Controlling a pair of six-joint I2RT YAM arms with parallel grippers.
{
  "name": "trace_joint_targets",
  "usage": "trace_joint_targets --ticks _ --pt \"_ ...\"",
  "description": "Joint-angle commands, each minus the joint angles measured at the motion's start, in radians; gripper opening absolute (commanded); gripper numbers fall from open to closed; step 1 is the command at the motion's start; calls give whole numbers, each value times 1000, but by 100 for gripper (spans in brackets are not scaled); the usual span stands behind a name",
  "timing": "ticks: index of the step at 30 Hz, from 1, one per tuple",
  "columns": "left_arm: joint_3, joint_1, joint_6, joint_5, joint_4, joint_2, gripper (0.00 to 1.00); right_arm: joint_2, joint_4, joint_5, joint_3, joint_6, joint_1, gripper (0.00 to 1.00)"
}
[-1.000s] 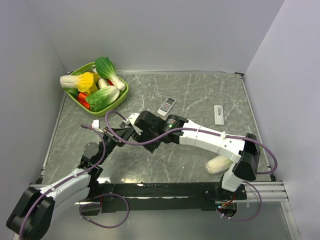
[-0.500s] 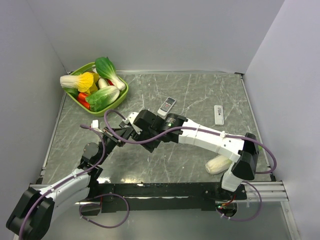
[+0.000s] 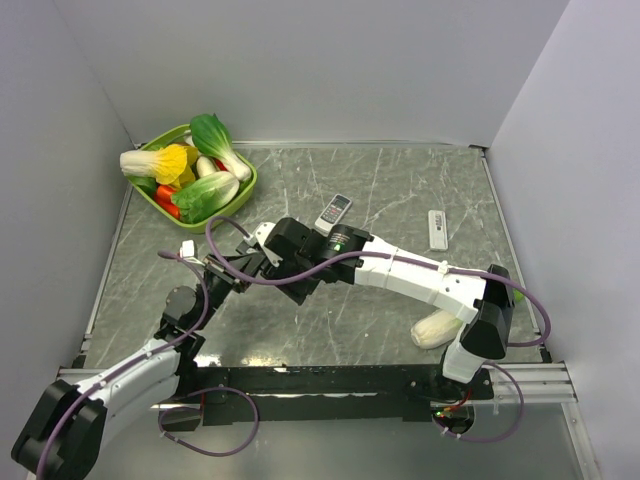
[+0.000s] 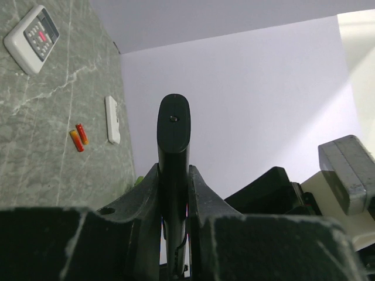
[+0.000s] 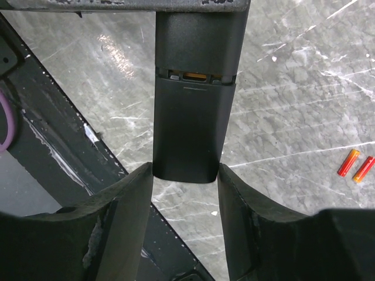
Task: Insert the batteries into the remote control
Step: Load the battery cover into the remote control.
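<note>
the left pincer [image 4: 174, 171] is clamped tight on the black remote [image 4: 174, 126], gripping its thin sides so that the remote stands edge-on in the left wrist view, its rounded end sticking out past the fingers

the right pincer [image 5: 186, 173] faces it from the other side, its two fingers [image 5: 126, 216] set apart with the remote's free end between them. each finger sits right against a corner of that end, and i cannot tell whether they press on it or only flank it

in the right wrist view the remote's back shows a seam across it, with a narrow slit where the cover meets the body and a bit of orange inside the slit

in the top view both arms meet over the left middle of the grey marbled table [image 3: 400, 190], the remote held up off the surface between them

two orange-red batteries [image 5: 349, 162] lie side by side on the table, well apart from the held remote. the left wrist view shows them just beside a small white remote [image 4: 112, 120]

a grey remote [image 3: 334, 210] lies near the table's middle, beyond the right arm's wrist

a green basket [image 3: 247, 187] full of toy vegetables sits in the far left corner, and a pale cabbage [image 3: 437, 328] lies by the right arm's base
</note>
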Motion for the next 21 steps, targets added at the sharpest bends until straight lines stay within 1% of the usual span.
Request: trace_joint_targets --ticks 1,8,14,15,18,21 --pt "-108 -4 -47 -45 60 -39 2 24 -22 -2 55 14 7 59" --pt "-110 -4 -50 -47 52 -42 2 21 -22 12 66 20 9 64" --pt "-113 -4 -58 -39 72 -21 2 11 -13 27 70 23 9 71" --pt "-113 -4 -59 -39 75 -15 2 7 -13 27 73 24 7 74" --pt "-121 -4 -70 -41 89 -7 2 -5 -9 36 77 29 -5 78" --pt "-122 -4 -73 -41 96 -4 2 -42 23 -14 55 38 -38 82"
